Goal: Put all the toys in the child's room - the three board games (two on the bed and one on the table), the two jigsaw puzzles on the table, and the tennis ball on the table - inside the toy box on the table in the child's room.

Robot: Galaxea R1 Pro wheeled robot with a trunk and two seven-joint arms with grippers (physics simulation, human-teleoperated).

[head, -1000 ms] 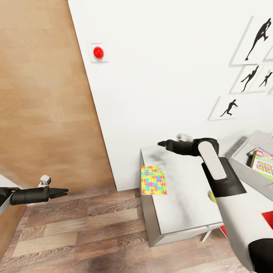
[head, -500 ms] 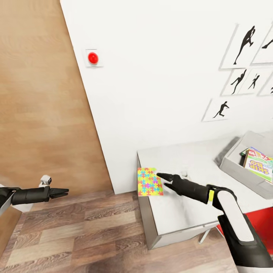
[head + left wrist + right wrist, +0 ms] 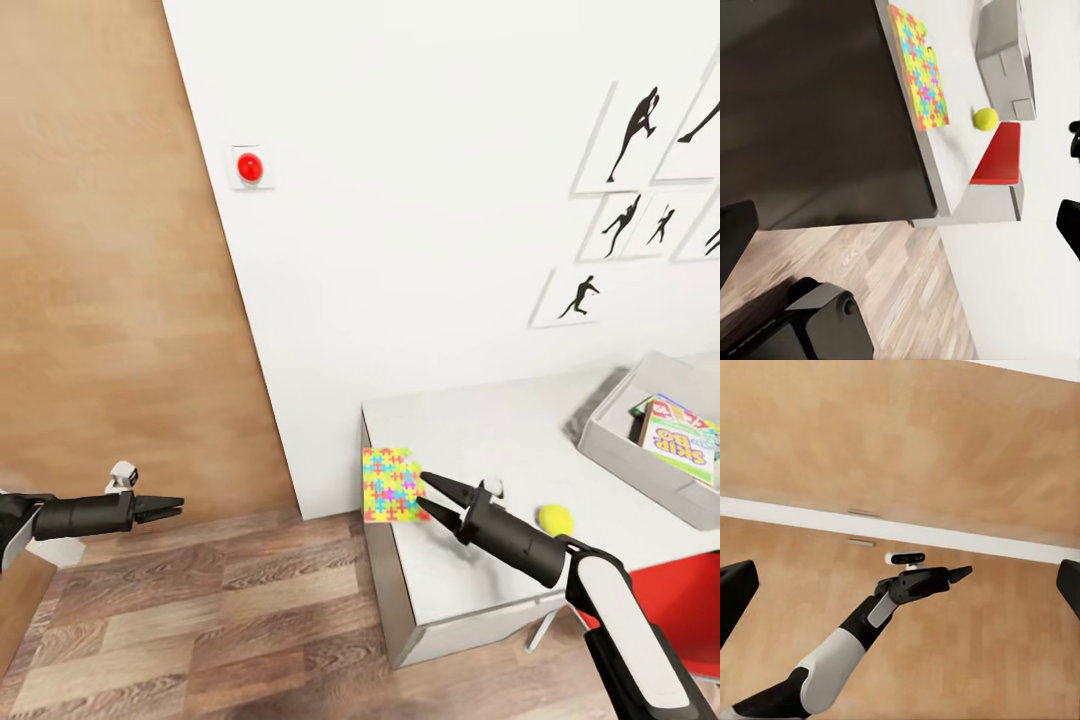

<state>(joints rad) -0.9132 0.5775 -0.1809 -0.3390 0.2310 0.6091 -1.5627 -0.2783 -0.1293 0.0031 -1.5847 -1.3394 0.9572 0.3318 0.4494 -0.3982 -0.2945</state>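
Here, a white-grey table [image 3: 480, 440] is seen against a white wall, with a wood-plank floor [image 3: 220, 620] below it and a wooden wardrobe door [image 3: 110, 260] to the left. A jigsaw puzzle [image 3: 392, 484] of yellow, pink, blue and green pieces is laid flat at the table's left side, towards the far corner, with one edge reaching the table's edge. The right gripper [image 3: 432, 500] is held just beside the puzzle's right edge, pointing at it, with its two dark fingers spread apart and nothing between them; whether a fingertip touches the puzzle cannot be told. The tennis ball [image 3: 555, 519] is found on the tabletop near the right forearm, a little to the right of the puzzle. The light grey toy box [image 3: 620, 440] is set at the far right of the table, and printed game boxes [image 3: 680, 432] are seen lying inside it, a yellow-green one with purple lettering uppermost. A red seat [image 3: 690, 600] is visible below the table's right end. The left gripper [image 3: 165, 507] is held out over the floor, well apart from the table, with its fingers spread apart and nothing between them. A red button [image 3: 250, 166] and black silhouette pictures [image 3: 630, 130] are mounted on the wall.
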